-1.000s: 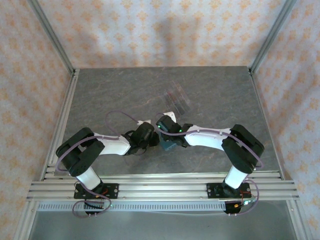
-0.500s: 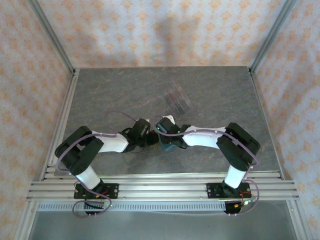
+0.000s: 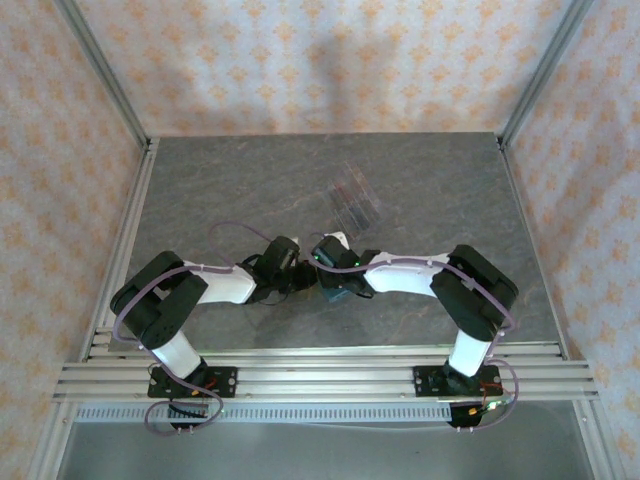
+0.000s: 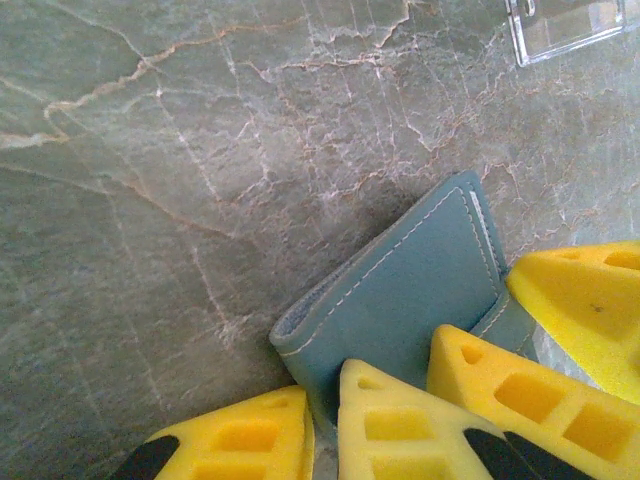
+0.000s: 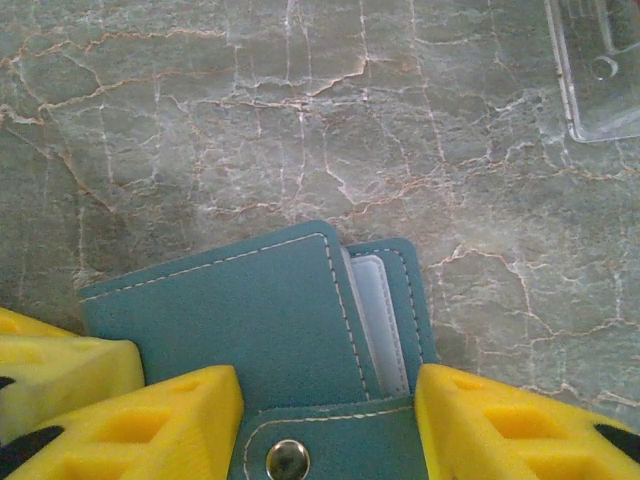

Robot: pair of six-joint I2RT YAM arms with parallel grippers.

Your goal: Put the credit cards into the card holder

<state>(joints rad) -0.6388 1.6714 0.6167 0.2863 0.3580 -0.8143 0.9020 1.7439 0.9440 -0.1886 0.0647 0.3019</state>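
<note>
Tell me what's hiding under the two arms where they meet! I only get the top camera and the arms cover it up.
Observer: A teal card holder lies there on the table, and its flap has a silver snap.
Operator: Is anybody holding it?
Observer: Yes, the left gripper is pinched shut on one edge of it.
Operator: What about the other one?
Observer: The right gripper is open, with one yellow finger on each side of the flap.
</note>
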